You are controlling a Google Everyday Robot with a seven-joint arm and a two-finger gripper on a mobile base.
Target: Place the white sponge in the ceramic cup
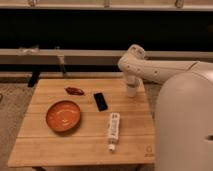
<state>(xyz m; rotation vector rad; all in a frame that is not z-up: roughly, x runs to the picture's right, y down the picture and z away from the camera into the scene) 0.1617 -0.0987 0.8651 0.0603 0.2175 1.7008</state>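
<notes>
The ceramic cup (131,90) is a small white cylinder standing upright near the table's far right edge. My gripper (129,79) is at the end of the white arm, directly above the cup and close to its rim, largely hidden by the arm's wrist. The white sponge is not visible; it may be hidden by the gripper or the cup.
On the wooden table (50,145) are an orange bowl (63,115) at the left, a small dark red object (74,91) behind it, a black rectangular object (100,101) in the middle and a long white tube (114,129) near the front. My white body (185,125) fills the right side.
</notes>
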